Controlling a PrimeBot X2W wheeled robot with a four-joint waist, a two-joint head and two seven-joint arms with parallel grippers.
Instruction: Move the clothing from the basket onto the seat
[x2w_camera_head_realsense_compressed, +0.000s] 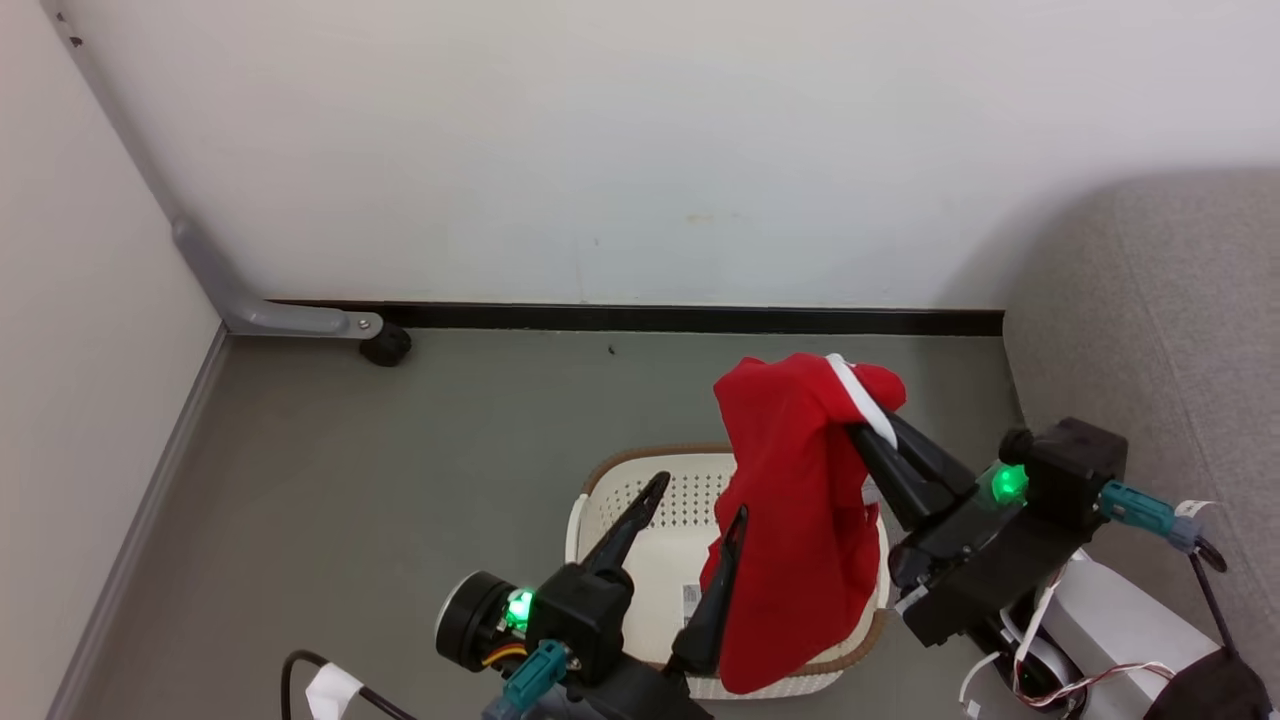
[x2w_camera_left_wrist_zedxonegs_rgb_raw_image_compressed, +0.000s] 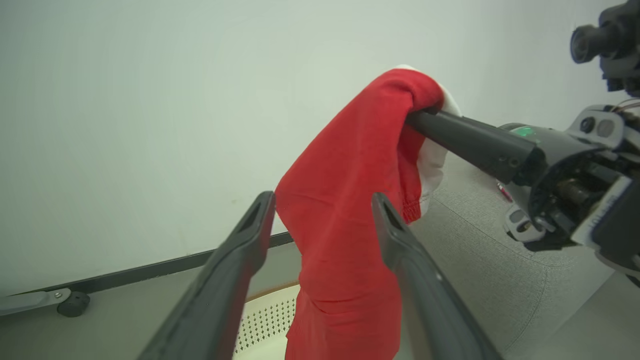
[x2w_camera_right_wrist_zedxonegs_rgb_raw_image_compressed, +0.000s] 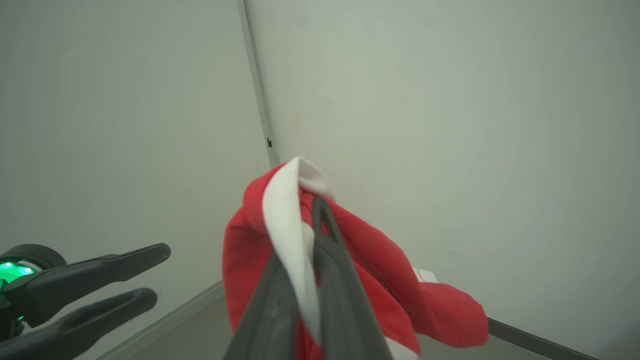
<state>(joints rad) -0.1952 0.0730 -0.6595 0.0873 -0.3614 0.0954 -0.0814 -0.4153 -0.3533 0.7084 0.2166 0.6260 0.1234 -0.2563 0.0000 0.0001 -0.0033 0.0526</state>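
The red clothing (x2w_camera_head_realsense_compressed: 790, 500) with white trim hangs from my right gripper (x2w_camera_head_realsense_compressed: 865, 425), which is shut on its top fold. Its lower end droops over the right side of the cream basket (x2w_camera_head_realsense_compressed: 640, 500) on the floor. My left gripper (x2w_camera_head_realsense_compressed: 697, 505) stands open above the basket, one finger against the cloth's left edge. In the left wrist view the clothing (x2w_camera_left_wrist_zedxonegs_rgb_raw_image_compressed: 350, 175) hangs just beyond my open left gripper (x2w_camera_left_wrist_zedxonegs_rgb_raw_image_compressed: 322, 200), and the right gripper (x2w_camera_left_wrist_zedxonegs_rgb_raw_image_compressed: 415, 117) pinches its top. In the right wrist view the right gripper (x2w_camera_right_wrist_zedxonegs_rgb_raw_image_compressed: 320, 205) clamps the clothing (x2w_camera_right_wrist_zedxonegs_rgb_raw_image_compressed: 370, 265). The grey seat (x2w_camera_head_realsense_compressed: 1170, 300) lies to the right.
A white wall with a black baseboard (x2w_camera_head_realsense_compressed: 700, 320) runs behind the basket. A grey bracket with a black foot (x2w_camera_head_realsense_compressed: 385, 345) sits in the left corner. The white part of my right arm, with cables (x2w_camera_head_realsense_compressed: 1120, 620), is at the lower right, beside the seat (x2w_camera_left_wrist_zedxonegs_rgb_raw_image_compressed: 480, 250).
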